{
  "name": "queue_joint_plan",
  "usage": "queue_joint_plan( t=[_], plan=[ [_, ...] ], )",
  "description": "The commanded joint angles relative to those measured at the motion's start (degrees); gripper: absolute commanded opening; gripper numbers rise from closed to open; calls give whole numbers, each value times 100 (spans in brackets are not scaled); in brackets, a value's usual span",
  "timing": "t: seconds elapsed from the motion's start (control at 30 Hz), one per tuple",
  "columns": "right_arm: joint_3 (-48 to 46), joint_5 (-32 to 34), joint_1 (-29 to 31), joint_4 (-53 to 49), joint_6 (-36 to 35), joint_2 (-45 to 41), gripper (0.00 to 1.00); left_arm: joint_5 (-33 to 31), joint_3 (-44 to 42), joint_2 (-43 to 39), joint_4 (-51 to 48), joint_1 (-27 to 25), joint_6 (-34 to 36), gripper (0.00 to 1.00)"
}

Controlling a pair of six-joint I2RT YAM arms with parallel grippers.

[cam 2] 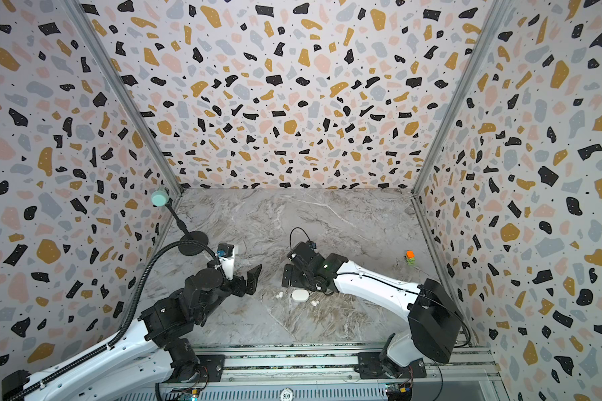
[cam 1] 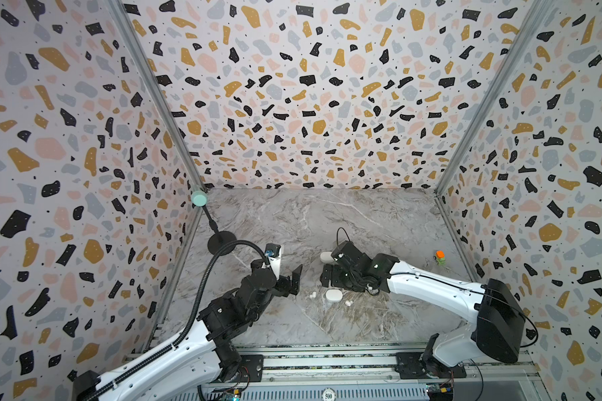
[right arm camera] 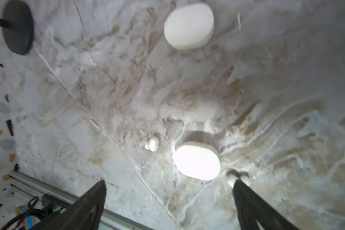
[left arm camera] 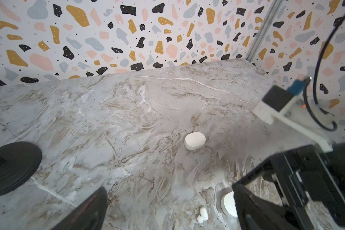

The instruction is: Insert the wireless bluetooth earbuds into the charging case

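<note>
Right hand (right arm camera: 169, 181) is wide open and empty, hanging low over the near charging case (right arm camera: 197, 160), which sits on the marble surface (cam 1: 292, 215) roughly midway between the two arms. That case looks shut, smooth white lid up, nothing in it that I can see. The left earbud (cam 1: 312, 295) lies just left of it and the right earbud (cam 1: 348, 303) just right of it and a touch nearer, both apart from the case. In the right wrist view the right earbud is half hidden behind one fingertip (right arm camera: 243, 195), so I can't tell if they touch. I only make out two buds; any others are hidden. The far charging case (cam 1: 325, 257) sits a bit further back, also shut, partly under the right arm in a top view.

Left hand (cam 1: 294, 279) is open too, holding nothing, up off the surface to the left of the cases.

My read: very start of the job, nothing inserted, and the step in hand is the reach for the near case or the bud beside it. Next move needs a lid popped first, probably one hand pinning the case while the other flips it. Then a fine pinch on a bud, since they're tiny, glossy and likely to squirt out.

Further out: black round stand base (cam 1: 221, 241) far left, small orange-and-green toy (cam 1: 439, 257) far right.
</note>
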Motion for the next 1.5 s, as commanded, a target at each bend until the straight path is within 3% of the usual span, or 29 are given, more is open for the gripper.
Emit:
queue_joint_plan(
  t=[0.0, 0.13, 0.33, 0.53, 0.9, 1.47],
  plan=[
    [216, 357, 277, -1075, 331, -13, 98, -380, -5, -207, -424, 26, -705, 100],
    [569, 394, 430, -1596, 407, 268, 93, -734, -125, -502, -553, 27, -975, 100],
    [978, 449, 565, -2012, 764, 832, 83, -719, -208, -615, -469, 23, -981, 100],
    [1295, 457, 466, -2137, 1060, 1077, 83, -685, -189, -562, -533, 27, -985, 100],
    [1558, -211, 173, -2092, 697, 1600, 83, -597, -163, -547, -540, 24, -968, 100],
    [1695, -406, -190, -2039, 294, 1995, 78, -606, -154, -538, -565, 26, -970, 100]
  ],
)
